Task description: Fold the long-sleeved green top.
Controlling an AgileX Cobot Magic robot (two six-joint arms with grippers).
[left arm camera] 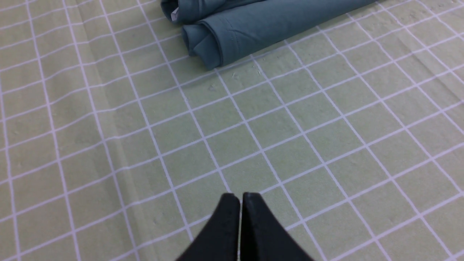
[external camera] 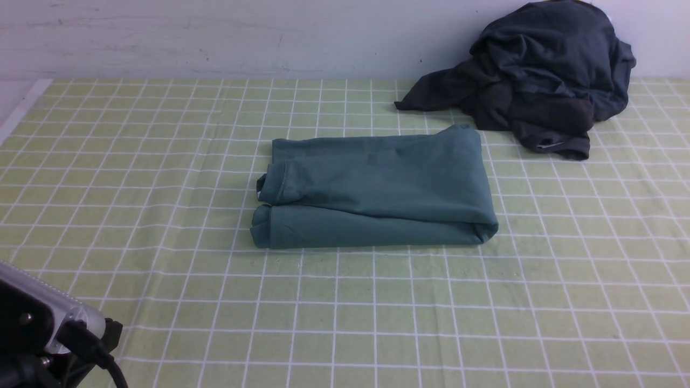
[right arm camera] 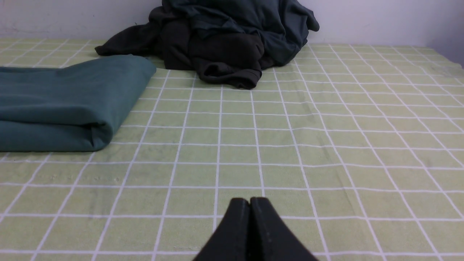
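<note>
The green long-sleeved top lies folded into a compact rectangle at the middle of the checked table cloth. Its rolled near-left corner shows in the left wrist view, and its right end shows in the right wrist view. My left gripper is shut and empty, above bare cloth short of the top's left corner. My right gripper is shut and empty, above bare cloth to the right of the top. Neither touches the top. In the front view only part of the left arm shows, at the bottom left.
A dark charcoal-grey heap of clothes lies at the back right against the wall, also in the right wrist view. The table's left edge runs along the far left. Checked green cloth covers the table.
</note>
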